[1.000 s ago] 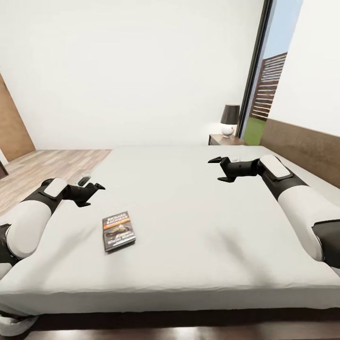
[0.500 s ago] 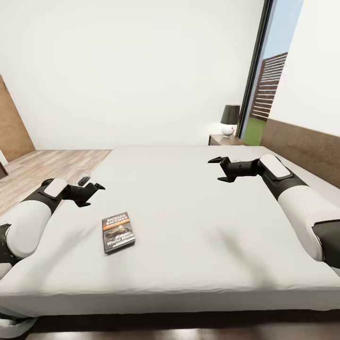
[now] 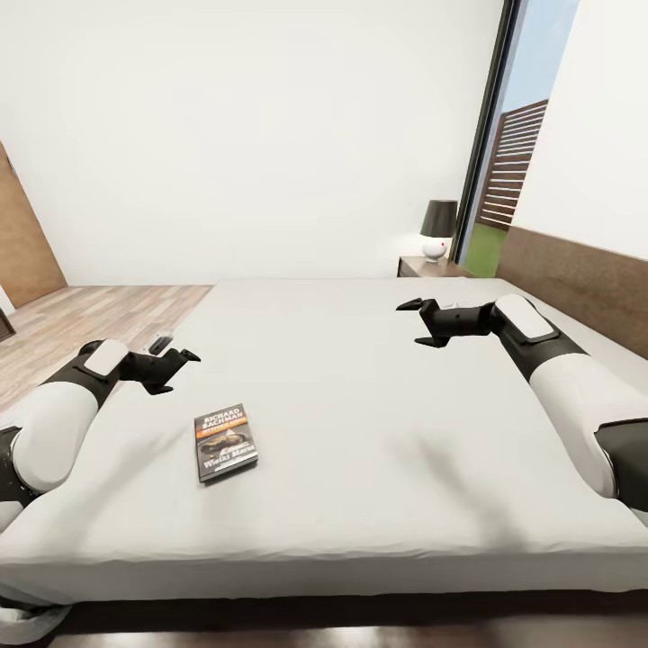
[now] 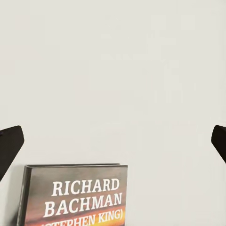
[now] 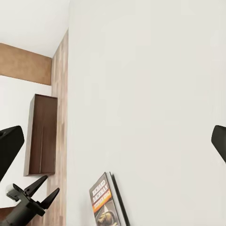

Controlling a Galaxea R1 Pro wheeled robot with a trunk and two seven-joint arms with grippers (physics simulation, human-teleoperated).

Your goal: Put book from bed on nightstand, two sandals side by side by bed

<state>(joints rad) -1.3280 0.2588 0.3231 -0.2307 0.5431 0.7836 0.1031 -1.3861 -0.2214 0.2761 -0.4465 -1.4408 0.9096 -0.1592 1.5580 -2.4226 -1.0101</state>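
Left hand (image 3: 176,365) hovers open above the bed (image 3: 360,378), with the book (image 3: 225,440) lying flat on the off-white mattress just beside it, nearer the robot. Right hand (image 3: 417,323) is open too, above the mattress near the wooden headboard (image 3: 576,283). Behind stands a nightstand (image 3: 430,266) carrying a lamp (image 3: 437,229), beside a tall window (image 3: 513,153). Wooden floor (image 3: 81,319) lies at left.

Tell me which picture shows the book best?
The head view is best: the whole book lies flat on the bed, cover up, near the left hand. The left wrist view shows just its top part, with big clear letters. The right wrist view shows it small and sideways, partly cut off.
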